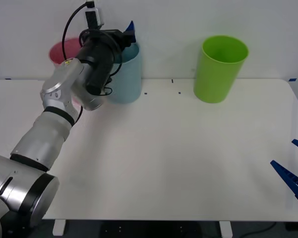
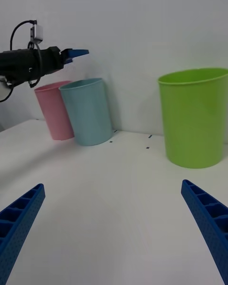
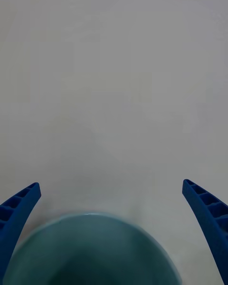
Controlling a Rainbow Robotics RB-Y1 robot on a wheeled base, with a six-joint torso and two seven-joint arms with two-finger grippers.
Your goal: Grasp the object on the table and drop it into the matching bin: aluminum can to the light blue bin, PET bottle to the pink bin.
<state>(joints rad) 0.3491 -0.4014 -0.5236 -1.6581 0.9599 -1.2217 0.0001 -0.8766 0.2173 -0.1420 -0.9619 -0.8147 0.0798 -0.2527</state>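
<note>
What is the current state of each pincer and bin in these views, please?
Left pincer: open, empty, above the light blue bin.
Right pincer: open, empty, well above the table.
Light blue bin: upright.
Pink bin: upright.
Green bin: upright.

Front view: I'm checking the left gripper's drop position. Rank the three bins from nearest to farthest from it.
From the left gripper:
1. Light blue bin, right beneath it.
2. Pink bin, behind the arm, on the robot's left.
3. Green bin, off to the robot's right.
</note>
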